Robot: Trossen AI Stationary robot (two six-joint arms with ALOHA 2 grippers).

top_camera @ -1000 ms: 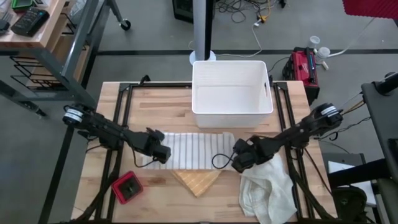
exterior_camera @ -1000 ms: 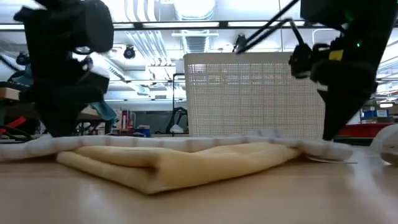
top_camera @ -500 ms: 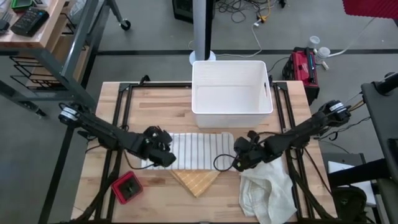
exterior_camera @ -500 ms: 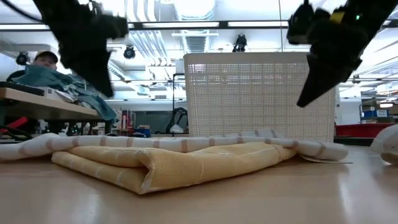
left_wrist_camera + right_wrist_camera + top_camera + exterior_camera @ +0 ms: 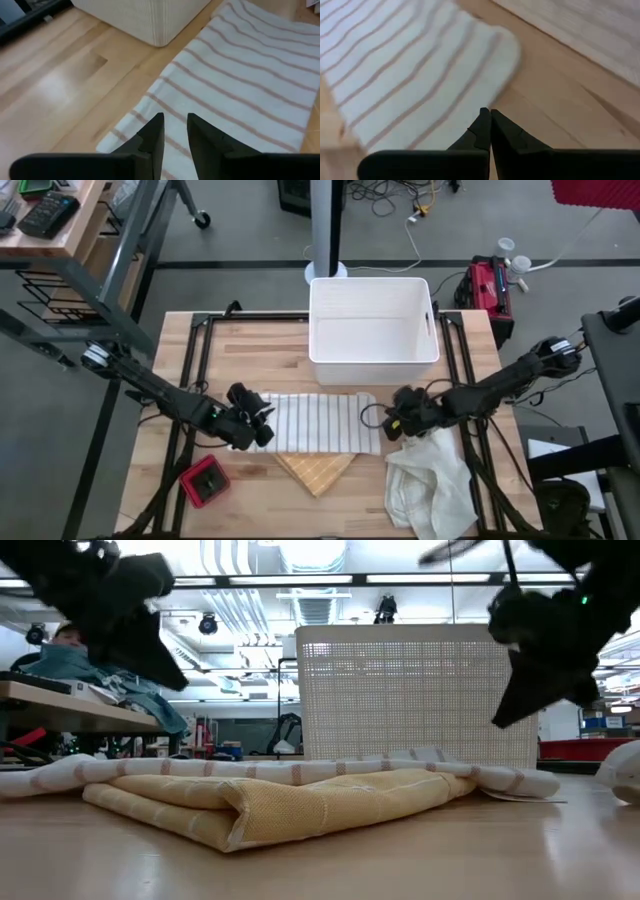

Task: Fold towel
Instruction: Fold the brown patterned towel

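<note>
the striped towel (image 5: 315,423) lies lengthwise between the grippers, left gripper (image 5: 262,426) slightly open, right gripper (image 5: 392,420) closed, both empty at its ends.

Even, bright overhead lighting; ceiling strip lights (image 5: 300,580) glare in the low view, rendering both arms as dark silhouettes. Soft sheen on the table (image 5: 480,850). Motion blur smears the striped towel (image 5: 410,75) in the right wrist view.

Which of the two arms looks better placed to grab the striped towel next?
Probably the right: the left tool hovers slightly open but higher up over the striped towel edge, while the right tool, shut, hangs just beside the towel's other end.
</note>
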